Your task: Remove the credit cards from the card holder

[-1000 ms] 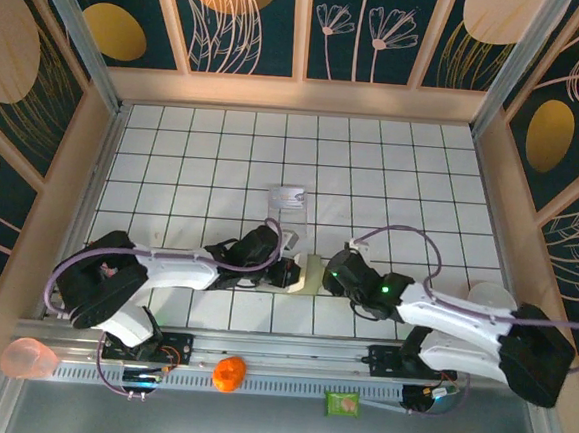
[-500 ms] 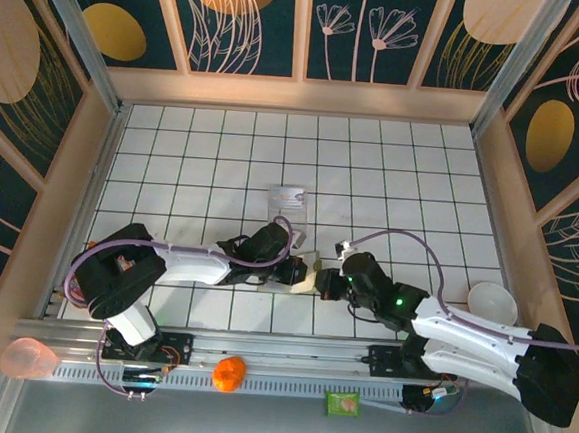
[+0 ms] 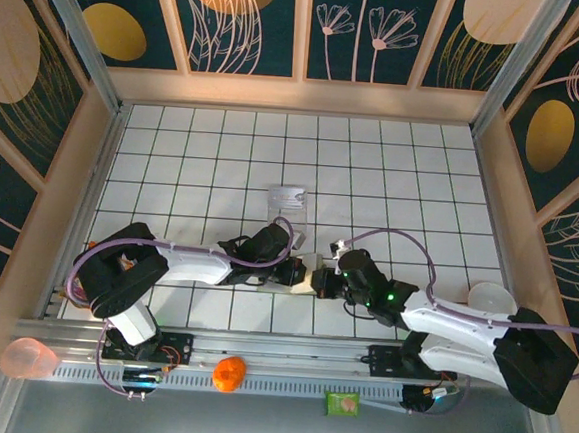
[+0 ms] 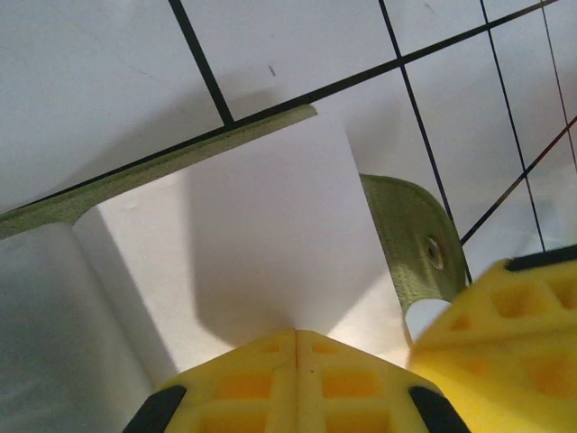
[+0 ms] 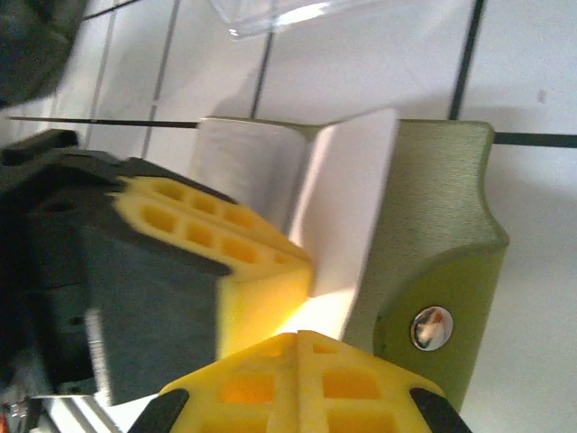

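The card holder (image 5: 437, 225) lies open on the table (image 3: 392, 185) just ahead of both grippers, with the left gripper (image 4: 296, 347) clenched and seemingly pinning its inner panel, so the right gripper (image 5: 297, 347), clenched on the pale credit card (image 5: 347, 216), can draw it out.

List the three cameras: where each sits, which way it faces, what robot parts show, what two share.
Top external: above and behind the bases, looking down on the table; both arms, left gripper and right gripper meeting at the card holder.
Left wrist: on the left arm, looking past its shut fingertips at a white card.
Right wrist: on the right arm, facing the left gripper; own shut fingertips at bottom.
Shared: both wrist views show that card and the holder.
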### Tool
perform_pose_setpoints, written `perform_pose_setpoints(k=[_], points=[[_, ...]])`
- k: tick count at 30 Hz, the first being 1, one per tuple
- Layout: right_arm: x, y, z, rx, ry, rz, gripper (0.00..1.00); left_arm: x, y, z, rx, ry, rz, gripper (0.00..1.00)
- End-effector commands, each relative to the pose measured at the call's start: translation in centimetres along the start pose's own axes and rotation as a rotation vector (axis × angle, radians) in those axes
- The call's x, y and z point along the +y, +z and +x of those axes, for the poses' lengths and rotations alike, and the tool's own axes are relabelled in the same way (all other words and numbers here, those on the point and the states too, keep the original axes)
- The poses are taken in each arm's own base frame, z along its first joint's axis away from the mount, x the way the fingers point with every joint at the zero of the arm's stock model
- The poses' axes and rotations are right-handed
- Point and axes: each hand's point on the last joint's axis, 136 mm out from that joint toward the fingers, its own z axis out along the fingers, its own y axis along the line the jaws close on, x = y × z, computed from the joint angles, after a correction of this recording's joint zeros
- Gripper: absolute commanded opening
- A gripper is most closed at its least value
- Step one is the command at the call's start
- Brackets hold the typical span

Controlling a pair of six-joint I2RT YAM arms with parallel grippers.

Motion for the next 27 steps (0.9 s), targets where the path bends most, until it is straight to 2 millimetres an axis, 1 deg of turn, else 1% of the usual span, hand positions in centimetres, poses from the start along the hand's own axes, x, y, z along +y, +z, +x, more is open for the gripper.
perform_pose_setpoints(k=[1,3,5,8,10,12,15,17,19,24,27], points=[[-1.5,0.5,0.4,0.018,0.019,0.048,0.0,0.2,-1.3,-0.7,-0.054,0.006,-0.029,0.01],[-2.6,0.8,0.9,0.036,0.025,0.099,0.0,0.5,-2.5,-1.1,-0.104,0.0,-0.042,0.07],[-3.7,1.0,1.4,0.05,0.038,0.153,0.0,1.3,-4.0,-1.8,-0.157,-0.02,-0.069,0.15],[-5.0,1.0,1.6,0.05,0.049,0.214,0.0,4.0,-5.9,-2.0,-0.222,-0.093,-0.1,0.28],[-5.1,1.0,1.7,0.054,0.048,0.221,0.0,5.8,-6.9,-2.0,-0.249,-0.138,-0.117,0.4],[-5.2,1.0,1.7,0.056,0.05,0.224,0.0,6.8,-7.4,-1.9,-0.267,-0.152,-0.135,0.53],[-5.1,0.9,1.7,0.055,0.048,0.222,0.0,7.3,-7.4,-1.6,-0.273,-0.159,-0.127,0.65],[-5.3,0.9,1.5,0.043,0.044,0.232,0.0,7.5,-6.9,-1.5,-0.265,-0.179,-0.108,0.68],[-5.3,0.9,1.5,0.043,0.044,0.232,0.0,7.7,-6.5,-1.4,-0.259,-0.198,-0.1,0.69],[-5.1,0.9,1.4,0.042,0.043,0.223,0.0,6.8,-5.7,-1.4,-0.233,-0.206,-0.039,0.7],[-5.1,0.9,1.5,0.045,0.039,0.224,0.0,6.3,-5.2,-1.1,-0.205,-0.214,-0.004,0.69]])
